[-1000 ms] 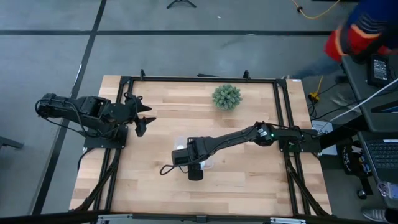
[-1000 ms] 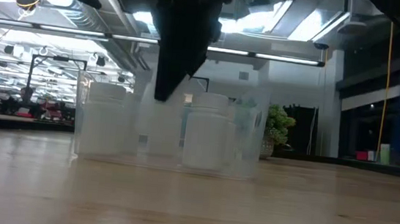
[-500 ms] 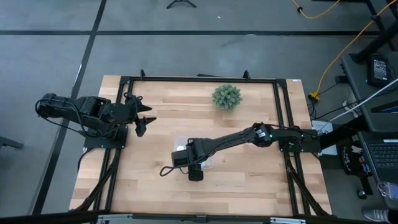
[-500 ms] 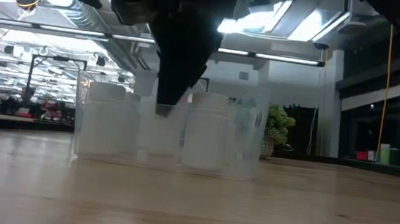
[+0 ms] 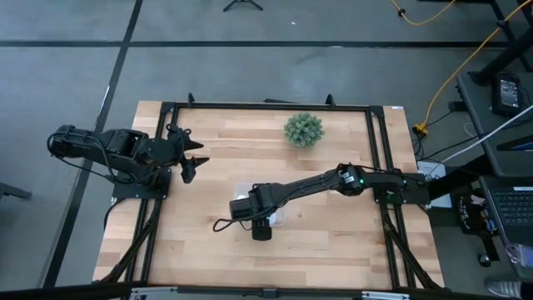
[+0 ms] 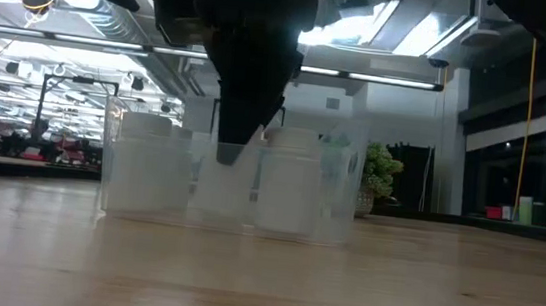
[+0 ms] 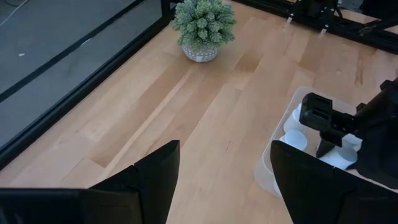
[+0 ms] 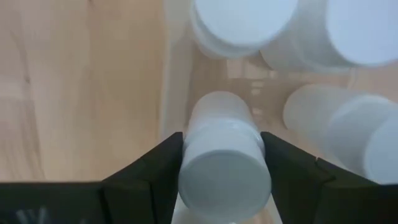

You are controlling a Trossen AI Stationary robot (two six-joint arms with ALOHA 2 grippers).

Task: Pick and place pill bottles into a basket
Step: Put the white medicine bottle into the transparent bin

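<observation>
The right gripper reaches down into the clear basket at mid-counter, jaws clamped on a pill bottle among other bottles. The left gripper waits near the counter's left edge, jaws apart.

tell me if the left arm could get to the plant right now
Probably yes. The left tool is open and holding nothing, and bare table lies between it and the plant. The right tool, over the basket, is off to the side.
</observation>
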